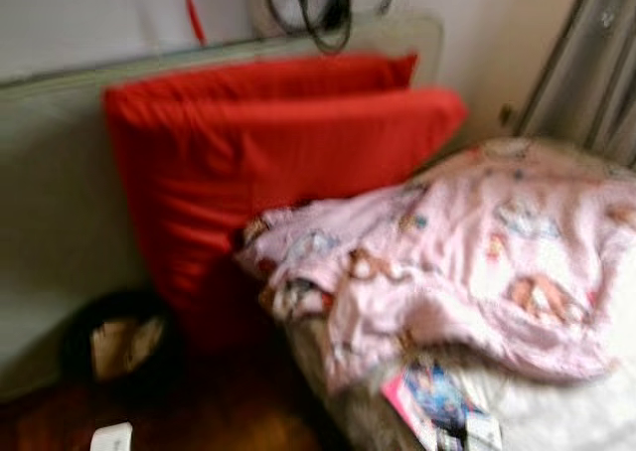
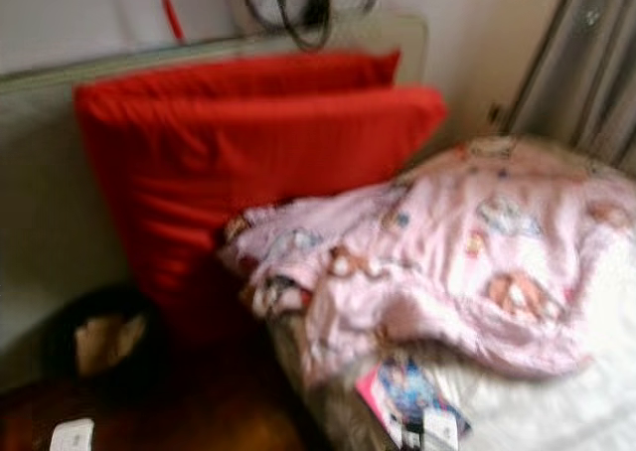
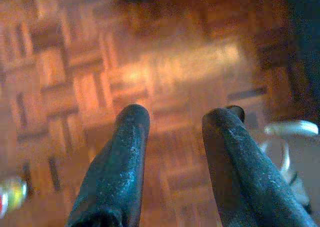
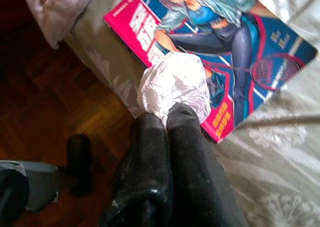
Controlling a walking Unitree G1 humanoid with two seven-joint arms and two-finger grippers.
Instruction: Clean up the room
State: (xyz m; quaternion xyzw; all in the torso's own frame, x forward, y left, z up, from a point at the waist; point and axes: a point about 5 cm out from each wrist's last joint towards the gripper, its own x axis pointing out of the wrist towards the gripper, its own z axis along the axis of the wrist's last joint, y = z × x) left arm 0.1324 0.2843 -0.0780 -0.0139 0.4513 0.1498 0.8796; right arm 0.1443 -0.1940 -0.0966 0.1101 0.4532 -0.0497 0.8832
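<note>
Two tools noted: I see right tool point(image 4: 167, 118) clenched on crumpled white paper point(image 4: 173, 85) over the magazine point(image 4: 215, 47); left tool point(image 3: 182, 119) released above floor point(image 3: 75, 62)

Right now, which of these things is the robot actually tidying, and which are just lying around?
In the job:
- crumpled white paper, pinched in the right gripper
- left gripper, open over the parquet floor

Lying about:
- magazine on the bed
- pink blanket
- red cushions

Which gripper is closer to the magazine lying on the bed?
Right. The right gripper, pinching a crumpled white paper, hangs just above the magazine; the left gripper hangs open over bare parquet floor.
</note>
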